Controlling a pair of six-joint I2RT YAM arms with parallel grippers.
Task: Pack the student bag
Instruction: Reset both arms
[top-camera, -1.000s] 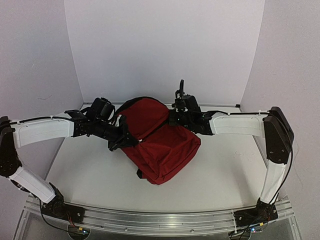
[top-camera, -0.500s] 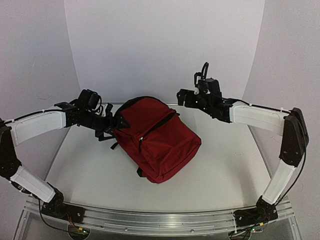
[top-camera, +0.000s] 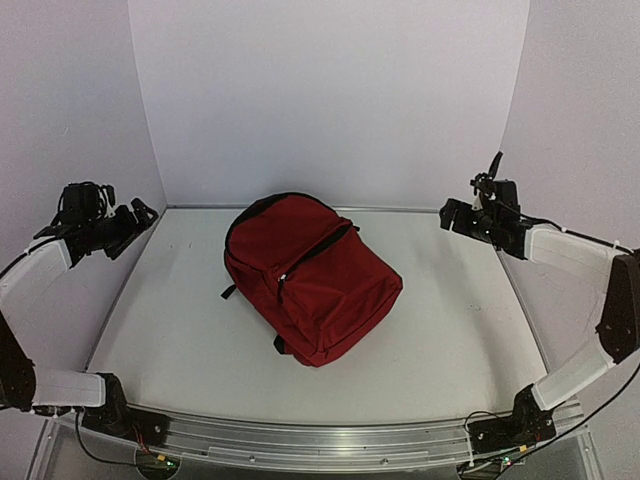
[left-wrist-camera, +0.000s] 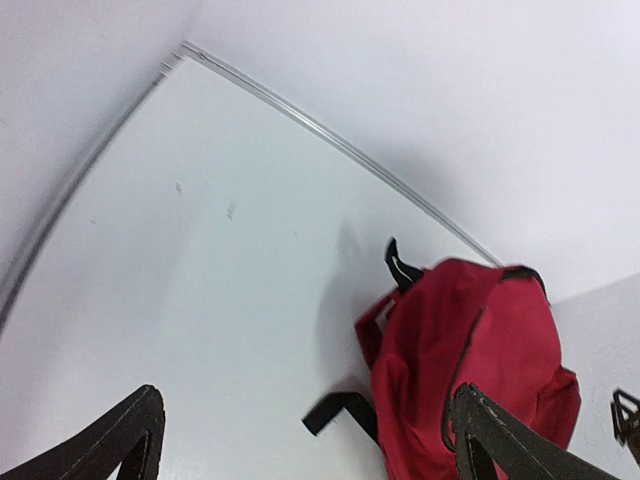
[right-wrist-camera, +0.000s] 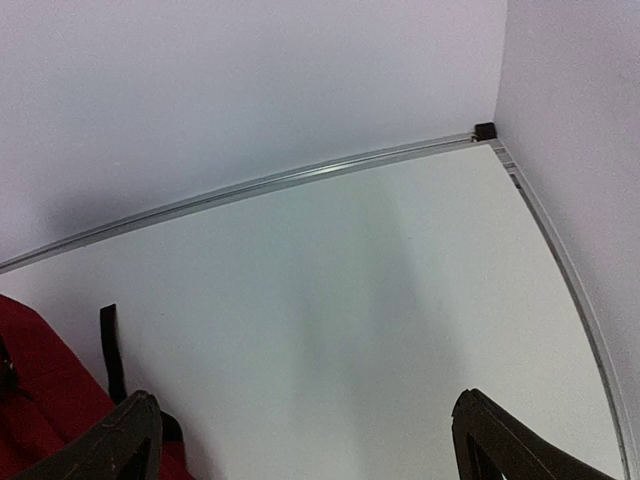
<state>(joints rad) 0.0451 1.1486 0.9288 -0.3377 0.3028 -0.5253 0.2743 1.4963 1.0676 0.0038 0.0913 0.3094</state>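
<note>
The student bag (top-camera: 310, 275) lies on the desk (top-camera: 180, 330), seemingly zipped, with the left jaws and right jaws released, empty and well off either side of it, so best steer clear of its straps and leave it undisturbed.

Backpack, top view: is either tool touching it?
No, the left tool and right tool hang open out at the sides, apart from the backpack.

The top camera looks down from behind my bases, far enough to take in the whole table (top-camera: 450, 330). Each wrist camera sits high, looking past my fingertips (left-wrist-camera: 125, 440) down at it. All three share the student bag (top-camera: 315, 280).
</note>
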